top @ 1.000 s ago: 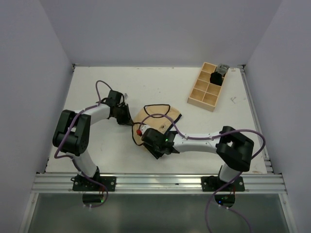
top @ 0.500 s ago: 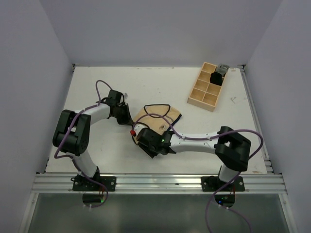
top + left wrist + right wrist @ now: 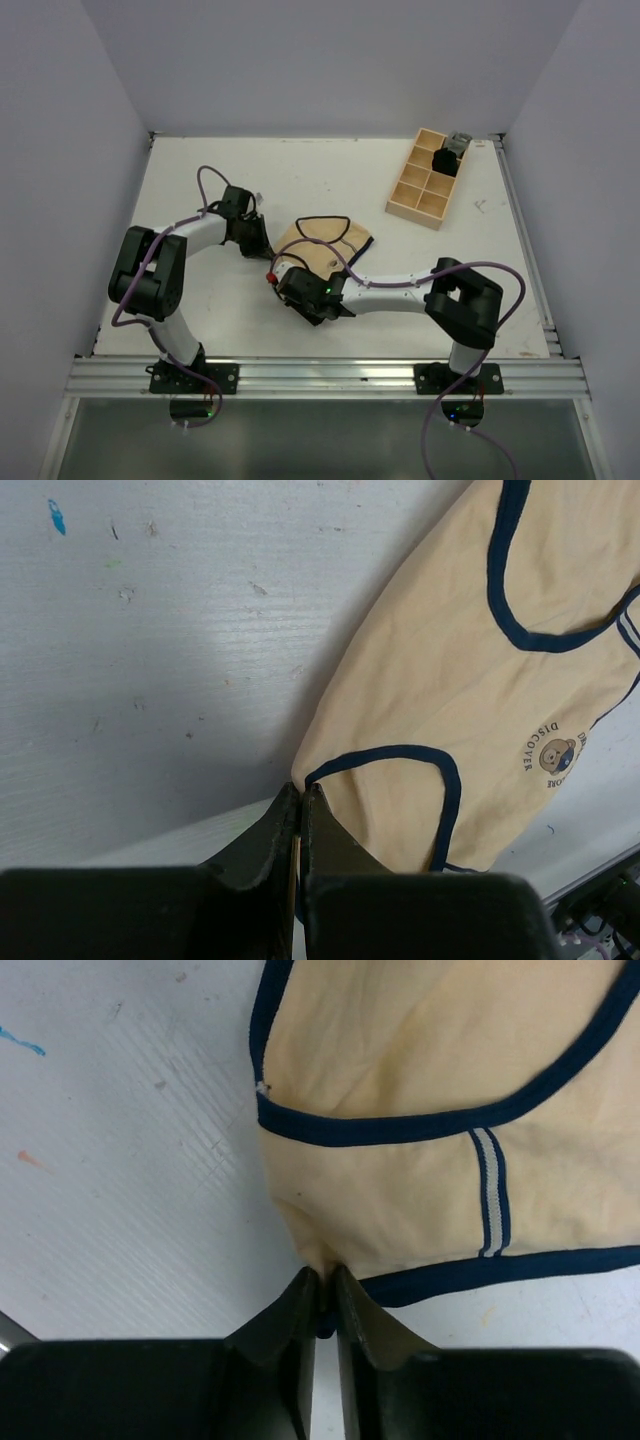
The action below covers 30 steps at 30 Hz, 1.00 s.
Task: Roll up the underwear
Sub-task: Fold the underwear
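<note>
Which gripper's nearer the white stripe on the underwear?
Right. The right gripper pinches the underwear hem just beside the white stripe; the left gripper pinches the fabric's edge a short way off.

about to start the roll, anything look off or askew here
Nothing spilled or damaged. The underwear lies flat, pinched at its edges by the left gripper and right gripper. Only the wooden compartment tray sits skewed to the table edges.
</note>
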Each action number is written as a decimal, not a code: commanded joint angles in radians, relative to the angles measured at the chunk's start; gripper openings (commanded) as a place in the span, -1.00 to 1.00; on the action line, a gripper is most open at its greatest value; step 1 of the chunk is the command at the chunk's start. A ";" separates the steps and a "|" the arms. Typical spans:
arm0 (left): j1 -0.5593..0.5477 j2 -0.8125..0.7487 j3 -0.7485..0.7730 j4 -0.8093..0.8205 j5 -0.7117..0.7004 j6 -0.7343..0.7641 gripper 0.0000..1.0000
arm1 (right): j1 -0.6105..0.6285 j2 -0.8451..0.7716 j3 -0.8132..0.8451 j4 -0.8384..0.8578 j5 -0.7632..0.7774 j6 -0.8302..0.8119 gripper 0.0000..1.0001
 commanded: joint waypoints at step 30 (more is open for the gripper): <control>0.041 -0.314 0.054 -0.436 -0.146 -0.296 -0.93 | 0.062 -0.158 0.207 -0.225 -0.009 0.175 -1.00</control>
